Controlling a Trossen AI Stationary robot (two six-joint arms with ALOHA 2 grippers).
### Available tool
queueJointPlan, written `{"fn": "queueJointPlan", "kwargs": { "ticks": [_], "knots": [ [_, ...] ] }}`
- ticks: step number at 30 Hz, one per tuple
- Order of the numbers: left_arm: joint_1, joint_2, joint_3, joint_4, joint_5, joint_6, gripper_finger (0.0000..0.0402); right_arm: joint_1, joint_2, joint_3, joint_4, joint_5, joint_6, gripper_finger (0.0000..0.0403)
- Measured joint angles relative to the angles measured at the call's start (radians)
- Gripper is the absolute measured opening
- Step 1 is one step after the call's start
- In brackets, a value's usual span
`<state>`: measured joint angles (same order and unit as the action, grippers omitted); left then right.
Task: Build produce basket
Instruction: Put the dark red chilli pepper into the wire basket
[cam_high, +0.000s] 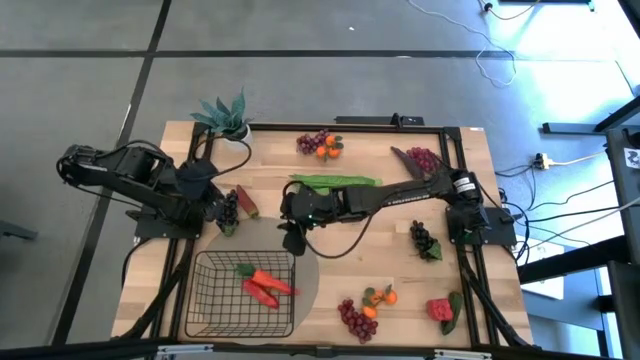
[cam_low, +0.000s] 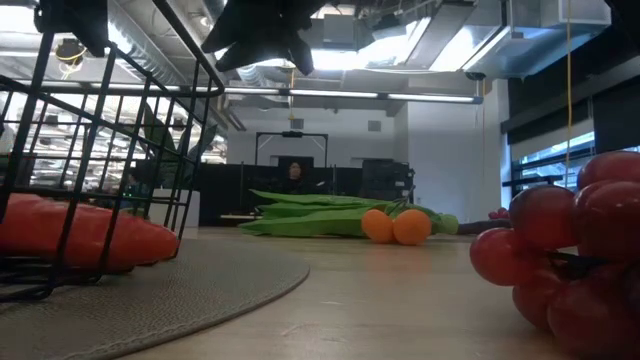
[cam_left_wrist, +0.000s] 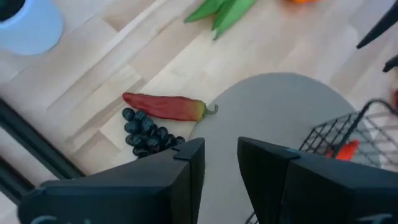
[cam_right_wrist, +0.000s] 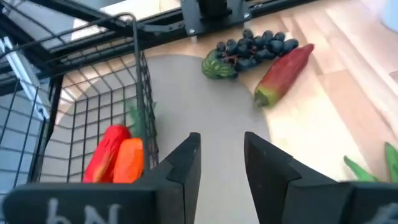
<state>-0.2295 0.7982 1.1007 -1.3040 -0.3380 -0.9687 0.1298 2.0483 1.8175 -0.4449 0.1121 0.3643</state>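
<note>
The wire basket (cam_high: 215, 300) stands on a grey round mat (cam_high: 310, 270) at the near left. An orange carrot (cam_high: 262, 278) and a red pepper (cam_high: 262, 294) lie inside it. A second red pepper (cam_left_wrist: 165, 107) and a dark grape bunch (cam_left_wrist: 146, 134) lie on the wood just beyond the mat's far left edge. My left gripper (cam_left_wrist: 221, 152) hovers open above them, nothing between its fingers. My right gripper (cam_right_wrist: 221, 146) is open and empty over the mat, by the basket's far right corner (cam_right_wrist: 134, 25).
Long green bean pods (cam_high: 335, 182) lie mid-table. More produce sits around: grapes with tangerines (cam_high: 320, 145) far, purple grapes (cam_high: 422, 158) and dark grapes (cam_high: 425, 240) right, red grapes with tangerines (cam_high: 365, 310) and a strawberry (cam_high: 440, 308) near right. A potted plant (cam_high: 225, 115) stands far left.
</note>
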Motion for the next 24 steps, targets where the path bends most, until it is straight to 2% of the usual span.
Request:
{"fn": "queueJointPlan", "kwargs": {
  "ticks": [3, 8, 17, 24],
  "knots": [
    [0.000, 0.008, 0.000, -0.005, -0.020, -0.068, 0.0085, -0.016, -0.002, 0.000, 0.007, -0.013, -0.002, 0.0108],
    [0.020, 0.037, 0.000, -0.038, -0.026, -0.195, 0.0085, -0.049, -0.002, 0.000, 0.000, -0.097, 0.053, 0.0108],
    [0.104, 0.134, 0.000, -0.048, -0.024, -0.231, 0.0085, -0.095, -0.002, 0.000, -0.038, -0.115, -0.033, 0.0108],
    [0.200, 0.206, 0.000, -0.050, 0.062, -0.351, 0.0085, -0.127, -0.002, 0.000, -0.187, -0.132, -0.137, 0.0108]
  ]
}}
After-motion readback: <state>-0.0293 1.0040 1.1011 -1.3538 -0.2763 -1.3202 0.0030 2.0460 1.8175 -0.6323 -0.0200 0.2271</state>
